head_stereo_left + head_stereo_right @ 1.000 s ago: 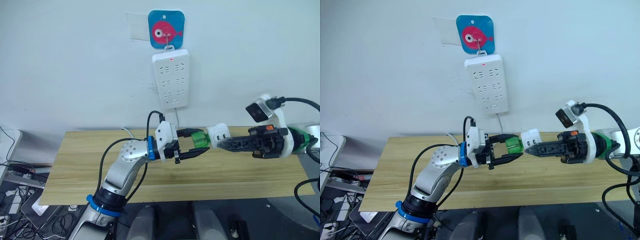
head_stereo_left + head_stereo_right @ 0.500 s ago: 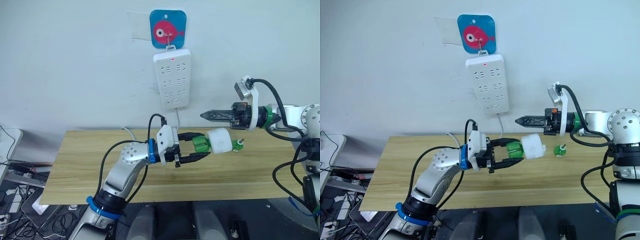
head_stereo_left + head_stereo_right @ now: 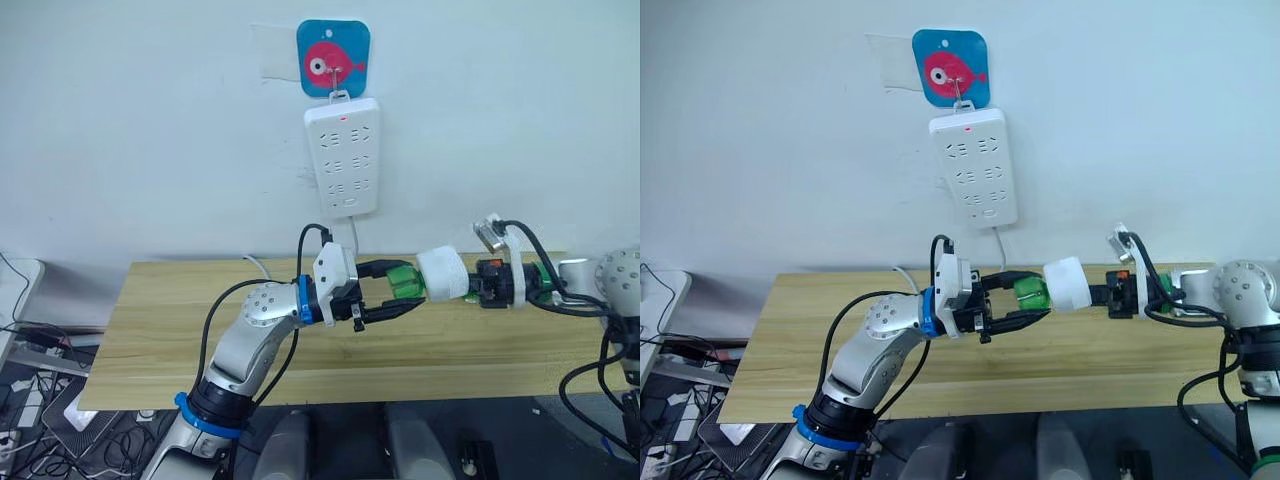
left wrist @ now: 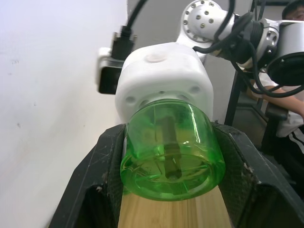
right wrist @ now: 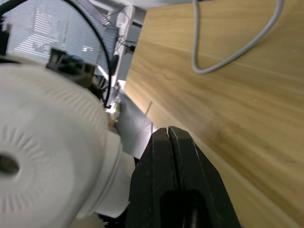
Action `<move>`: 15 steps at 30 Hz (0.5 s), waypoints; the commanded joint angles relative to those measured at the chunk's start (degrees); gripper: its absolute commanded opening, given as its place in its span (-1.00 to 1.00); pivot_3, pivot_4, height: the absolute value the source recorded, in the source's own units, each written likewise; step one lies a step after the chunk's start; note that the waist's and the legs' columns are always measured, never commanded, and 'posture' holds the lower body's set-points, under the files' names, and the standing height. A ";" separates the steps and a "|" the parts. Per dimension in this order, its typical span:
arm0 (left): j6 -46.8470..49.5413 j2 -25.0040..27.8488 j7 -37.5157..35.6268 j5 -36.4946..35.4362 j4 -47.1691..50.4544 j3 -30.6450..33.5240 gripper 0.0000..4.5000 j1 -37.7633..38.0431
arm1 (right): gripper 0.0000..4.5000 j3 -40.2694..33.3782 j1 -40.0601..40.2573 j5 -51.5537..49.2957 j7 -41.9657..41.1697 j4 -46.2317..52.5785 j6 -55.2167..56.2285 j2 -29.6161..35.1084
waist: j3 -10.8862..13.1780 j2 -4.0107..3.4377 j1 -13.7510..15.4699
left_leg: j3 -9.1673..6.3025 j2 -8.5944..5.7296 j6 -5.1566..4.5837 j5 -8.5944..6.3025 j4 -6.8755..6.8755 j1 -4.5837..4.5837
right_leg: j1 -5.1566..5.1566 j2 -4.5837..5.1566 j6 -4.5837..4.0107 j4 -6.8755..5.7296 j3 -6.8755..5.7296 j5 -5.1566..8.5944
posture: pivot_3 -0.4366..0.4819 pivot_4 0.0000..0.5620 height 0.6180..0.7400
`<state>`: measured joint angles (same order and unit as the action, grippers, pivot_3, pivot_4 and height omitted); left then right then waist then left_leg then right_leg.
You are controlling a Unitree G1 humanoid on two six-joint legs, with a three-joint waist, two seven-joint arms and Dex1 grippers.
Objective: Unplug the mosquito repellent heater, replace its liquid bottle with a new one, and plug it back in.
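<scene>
My left gripper [image 3: 405,288] is shut on the green liquid bottle [image 4: 171,142], held level above the table. The white mosquito repellent heater [image 3: 443,275] sits on the bottle's neck, pointing towards my right arm. In the left wrist view the dark wick rod shows through the bottle's base. My right gripper [image 5: 168,134] is shut with nothing between its fingers. Its tip lies right behind and below the heater [image 5: 42,142]. The new one is hidden.
A white power strip [image 3: 342,155] hangs on the wall from a blue fish hook [image 3: 334,58], above the wooden table [image 3: 180,330]. Its grey cable [image 5: 228,57] trails over the tabletop. Cables and boxes lie on the floor at the left.
My right gripper let go of the heater, rose towards the wall, then came back down shut beside the heater. The left gripper kept the bottle and heater nearly still.
</scene>
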<state>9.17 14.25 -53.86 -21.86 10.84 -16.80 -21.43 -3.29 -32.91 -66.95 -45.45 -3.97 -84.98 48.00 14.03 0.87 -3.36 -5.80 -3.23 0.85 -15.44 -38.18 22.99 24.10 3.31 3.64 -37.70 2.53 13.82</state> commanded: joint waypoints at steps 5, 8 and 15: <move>-1.58 -0.11 0.91 0.88 -1.38 1.12 0.01 -1.36 | -0.99 -4.24 2.52 -12.39 -2.34 7.76 -7.51 1.58 | 0.00 0.00 0.07 | -0.01 -0.02 0.00 0.00 0.00 0.02 | 0.00 0.00 0.00 0.04 0.00 0.00 | -0.32 -0.14 1.00; -1.71 -0.21 0.93 0.85 -1.46 0.99 0.01 -1.51 | -0.99 -5.10 4.04 -10.81 -0.36 9.41 -6.51 0.66 | 0.00 0.00 -0.01 | 0.03 -0.01 0.00 0.00 0.01 0.01 | 0.00 0.00 0.00 0.04 0.01 0.00 | -0.33 -0.14 1.00; -4.95 1.06 -0.47 1.85 -1.50 1.55 0.01 -1.93 | -0.99 -2.67 6.95 4.51 -4.57 6.68 5.81 5.44 | 0.00 0.00 -0.03 | 0.06 -0.04 0.00 0.00 -0.02 0.00 | 0.00 0.00 0.01 0.02 0.02 0.00 | -0.33 -0.13 1.00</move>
<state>6.51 15.18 -54.04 -20.13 8.29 -16.45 -22.65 -5.26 -25.87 -65.05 -46.94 3.58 -82.29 50.92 14.03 0.87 -3.39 -5.75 -3.27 0.85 -15.44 -38.20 22.99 24.09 3.31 3.65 -37.68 2.54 13.82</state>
